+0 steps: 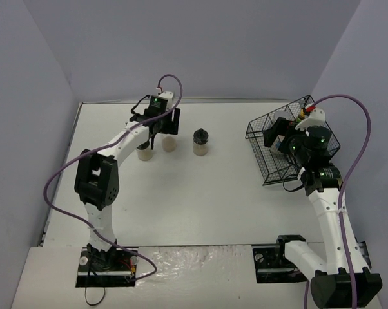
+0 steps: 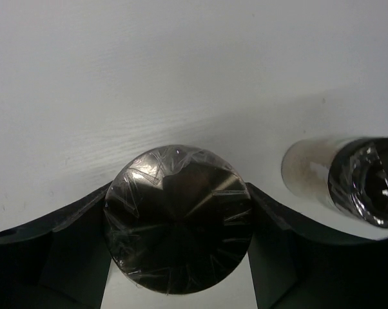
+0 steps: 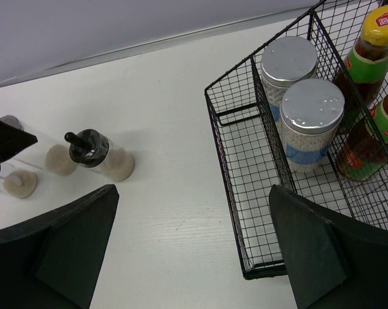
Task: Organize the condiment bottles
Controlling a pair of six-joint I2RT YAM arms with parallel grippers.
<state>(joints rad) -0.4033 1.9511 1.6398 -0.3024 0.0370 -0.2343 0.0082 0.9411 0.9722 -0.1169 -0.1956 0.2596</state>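
At far left, the left hand (image 1: 163,122) slants down over an upright jar (image 2: 178,219), fingers (image 2: 65,248) pressed to both sides of its lid. Mid-desk stands a lone jar (image 1: 201,141). Rightward, the right hand (image 3: 194,251) gapes empty over the basket (image 3: 239,161).

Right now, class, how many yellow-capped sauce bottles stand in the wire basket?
2. One yellow-capped bottle stands beside the far silver-lidded shaker, the second bottle beside the near shaker. The frame edge may hide more.

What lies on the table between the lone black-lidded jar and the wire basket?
Nothing; in the top view, only bare table separates the lone black-lidded jar from the wire basket.
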